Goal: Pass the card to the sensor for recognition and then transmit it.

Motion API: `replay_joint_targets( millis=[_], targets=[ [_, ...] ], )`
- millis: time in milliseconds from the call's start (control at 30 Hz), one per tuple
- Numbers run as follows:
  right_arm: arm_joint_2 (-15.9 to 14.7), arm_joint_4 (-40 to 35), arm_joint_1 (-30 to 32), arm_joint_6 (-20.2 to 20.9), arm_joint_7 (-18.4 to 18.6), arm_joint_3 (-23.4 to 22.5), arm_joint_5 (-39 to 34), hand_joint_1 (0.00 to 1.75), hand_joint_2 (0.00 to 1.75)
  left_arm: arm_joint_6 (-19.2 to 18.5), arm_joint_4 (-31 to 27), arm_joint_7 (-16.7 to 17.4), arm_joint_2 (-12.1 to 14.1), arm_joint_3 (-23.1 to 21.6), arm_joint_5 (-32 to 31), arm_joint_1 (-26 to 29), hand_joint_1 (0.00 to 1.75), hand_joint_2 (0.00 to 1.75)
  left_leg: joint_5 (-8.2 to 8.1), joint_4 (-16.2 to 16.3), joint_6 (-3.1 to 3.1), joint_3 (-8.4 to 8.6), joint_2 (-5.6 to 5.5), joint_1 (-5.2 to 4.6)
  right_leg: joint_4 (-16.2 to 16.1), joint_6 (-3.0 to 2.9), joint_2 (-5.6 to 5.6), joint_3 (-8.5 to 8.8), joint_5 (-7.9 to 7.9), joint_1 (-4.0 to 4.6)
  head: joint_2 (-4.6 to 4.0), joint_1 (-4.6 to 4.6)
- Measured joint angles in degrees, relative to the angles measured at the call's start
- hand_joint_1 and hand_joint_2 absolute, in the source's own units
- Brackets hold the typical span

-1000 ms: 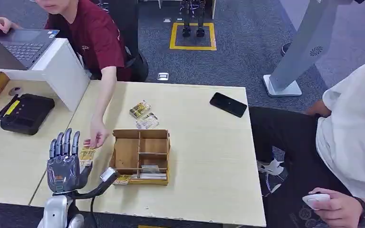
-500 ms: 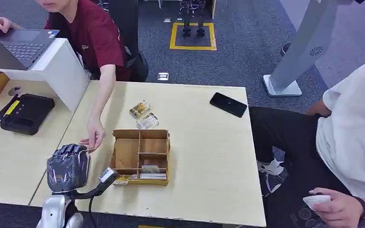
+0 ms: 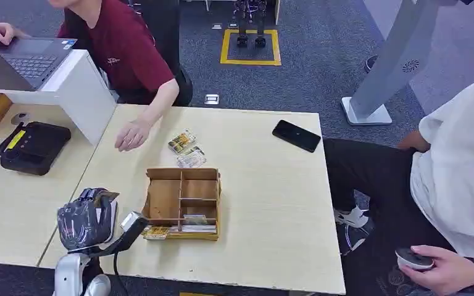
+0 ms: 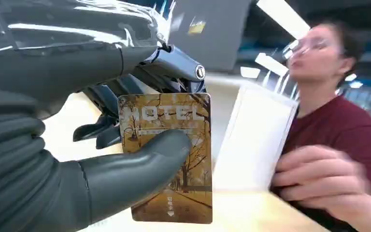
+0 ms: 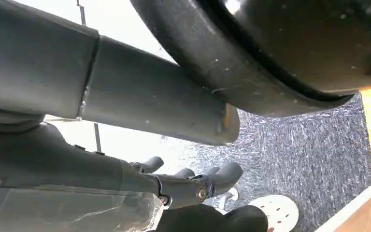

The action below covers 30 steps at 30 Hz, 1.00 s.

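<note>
My left hand (image 3: 86, 219) is raised over the table's near left corner, beside the wooden box. It holds a brown "HOTEL" card (image 4: 174, 113), pinched between the thumb (image 4: 125, 179) and the darker fingers; the card's edge (image 3: 107, 198) sticks up from the hand. A black device (image 3: 34, 147) with a yellow strip lies on the left table, apart from the hand. My right hand (image 5: 188, 186) hangs over the carpet floor, fingers apart and holding nothing.
A wooden divided box (image 3: 160, 200) holds more cards (image 3: 192, 220); two cards (image 3: 186, 148) lie behind it. A person in a red shirt has a hand (image 3: 129, 134) over the table. A black phone (image 3: 295, 135) lies far right. Another person sits at the right edge.
My left hand went from spread fingers to closed around the card. The person's hand let go of it and drew back toward the far side of the table.
</note>
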Motion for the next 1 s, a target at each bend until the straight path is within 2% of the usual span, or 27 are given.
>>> replay_joint_targets(
  millis=[67,167,367,633,1000],
  targets=[
    [0.0,0.0,0.1,-0.3,0.3,0.0,-0.1,0.0,0.0,-4.3,0.0,-2.4,-0.8,0.0,11.6,-0.2,1.75,1.75,0.0,0.0,0.0,0.0,0.0,0.0,0.0,0.0,0.0,0.0,0.0,0.0,0.0,-0.02],
    [0.1,0.1,0.2,-0.9,0.5,0.0,-0.3,0.0,0.0,-10.6,-0.3,-3.3,-1.8,0.0,22.6,-0.3,1.75,1.75,0.0,0.0,0.0,0.0,0.0,0.0,0.0,0.0,0.0,0.0,0.0,0.0,0.0,0.0],
    [0.1,0.3,0.2,-1.0,0.6,0.0,-0.6,0.0,0.0,-17.2,-0.3,-1.7,-3.2,0.4,35.7,-0.9,1.75,1.75,0.0,0.0,0.0,-0.01,0.0,0.0,0.0,0.0,0.0,0.0,0.0,0.0,0.0,0.0],
    [0.1,0.3,0.2,-1.0,0.4,0.0,-0.2,0.0,0.0,-13.2,0.5,-2.1,-3.3,1.9,34.6,-1.6,1.75,1.75,0.0,0.0,0.0,-0.01,0.0,0.0,0.0,0.0,0.0,0.0,0.0,0.0,0.0,0.0],
    [0.1,0.3,0.1,-0.8,0.3,0.4,0.0,0.0,0.0,-11.8,0.8,-2.1,-3.0,4.3,35.0,-2.3,1.75,1.75,0.0,0.0,0.0,-0.01,0.0,0.0,0.0,0.0,0.0,0.0,0.0,0.0,0.0,0.0]
  ],
)
